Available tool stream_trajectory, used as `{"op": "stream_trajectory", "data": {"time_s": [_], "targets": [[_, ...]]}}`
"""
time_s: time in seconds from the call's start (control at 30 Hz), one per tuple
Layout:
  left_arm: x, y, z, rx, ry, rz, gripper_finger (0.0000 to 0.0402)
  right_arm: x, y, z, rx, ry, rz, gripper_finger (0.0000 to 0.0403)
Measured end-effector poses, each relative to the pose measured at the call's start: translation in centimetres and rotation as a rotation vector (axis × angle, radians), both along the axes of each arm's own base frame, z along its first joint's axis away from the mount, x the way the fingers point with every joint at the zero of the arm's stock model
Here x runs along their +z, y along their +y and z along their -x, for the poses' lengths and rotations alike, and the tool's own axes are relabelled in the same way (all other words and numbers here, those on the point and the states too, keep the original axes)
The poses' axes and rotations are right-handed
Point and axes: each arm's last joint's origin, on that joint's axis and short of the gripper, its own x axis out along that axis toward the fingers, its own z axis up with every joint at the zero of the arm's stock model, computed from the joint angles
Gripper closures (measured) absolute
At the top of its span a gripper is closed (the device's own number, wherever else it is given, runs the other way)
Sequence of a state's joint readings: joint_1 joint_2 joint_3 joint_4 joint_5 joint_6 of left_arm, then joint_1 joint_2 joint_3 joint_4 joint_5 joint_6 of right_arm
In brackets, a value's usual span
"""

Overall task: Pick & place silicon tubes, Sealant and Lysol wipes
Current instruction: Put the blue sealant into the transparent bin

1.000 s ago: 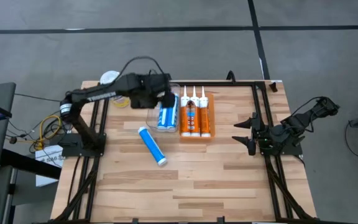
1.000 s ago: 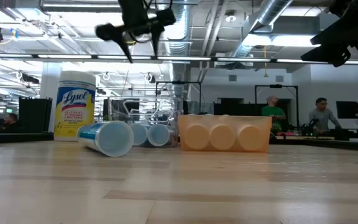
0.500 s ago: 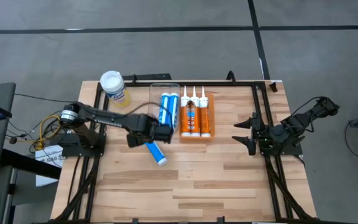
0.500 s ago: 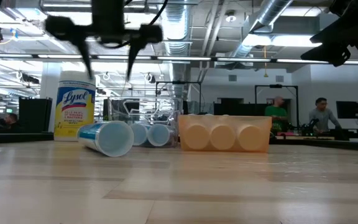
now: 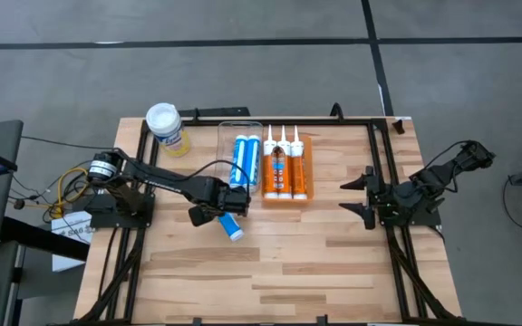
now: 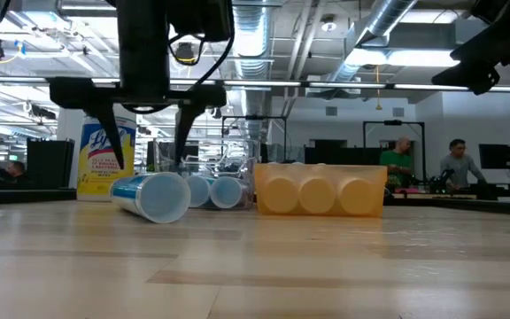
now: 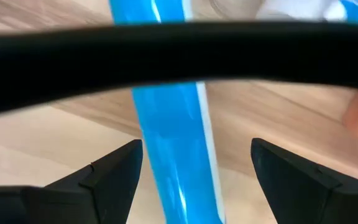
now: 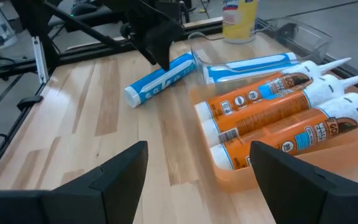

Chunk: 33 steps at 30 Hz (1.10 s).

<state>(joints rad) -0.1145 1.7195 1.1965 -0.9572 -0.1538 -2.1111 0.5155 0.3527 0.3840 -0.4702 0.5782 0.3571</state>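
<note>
We are seeing, nearest to the front edge of the wooden table (image 5: 270,263), a loose blue tube (image 5: 222,213) that is lying flat on the bare wood, slanted, with its white end toward the front. The left gripper (image 5: 222,210) is hanging directly over this tube, and in the left wrist view its two dark fingers (image 7: 114,174) are standing apart, one on each side of the blue tube (image 7: 178,155), so the jaws are released and they are not grasping anything. In the low view the same fingers are pointing down at the two sides of the tube's round end (image 6: 156,197), but we cannot tell if they are touching it. Just behind the loose tube a clear tray (image 5: 226,136) is holding two more blue tubes (image 5: 245,161) lying side by side. Beside it, touching or nearly so, an orange tray (image 5: 307,167) is carrying three orange sealant cartridges (image 5: 285,172) with white nozzles that are pointing to the back. Farther back, at the back left corner of the table, the wipes canister (image 5: 168,128) with its white lid and yellow label is standing upright, well apart from the left gripper. The right gripper (image 5: 359,196) is waiting at the right edge of the table, and its fingers (image 8: 114,177) are spread wide with nothing between them.
</note>
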Motion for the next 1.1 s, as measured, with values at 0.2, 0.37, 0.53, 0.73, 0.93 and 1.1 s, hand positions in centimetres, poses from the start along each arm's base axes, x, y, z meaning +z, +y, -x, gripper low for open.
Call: {"op": "stream_trajectory", "data": {"time_s": [0.2,0.37,0.53,0.73,0.93,1.1], "targets": [[-0.5,0.3,0.3,0.011,0.012,-0.001,0.0109,0.0,0.0,0.0,0.008,0.002,0.007,0.0127],[-0.8,0.5,0.2,0.02,-0.001,0.001,0.0109,0.0,0.1,0.0,0.032,0.008,0.005,0.0127],[-1.5,0.6,0.1,0.042,-0.028,0.01,0.0109,0.0,0.1,0.0,0.032,0.008,0.005,0.0127],[-3.6,0.5,-0.1,0.073,0.037,0.045,0.0109,0.0,0.1,0.0,0.032,0.008,0.005,0.0127],[-6.2,0.2,-1.0,0.07,0.102,0.119,0.0109,0.0,0.1,0.0,0.032,0.002,0.002,0.0127],[-7.0,0.0,-1.2,0.041,0.114,0.148,0.0117,0.0,0.1,0.0,0.032,0.001,0.001,0.0127]]}}
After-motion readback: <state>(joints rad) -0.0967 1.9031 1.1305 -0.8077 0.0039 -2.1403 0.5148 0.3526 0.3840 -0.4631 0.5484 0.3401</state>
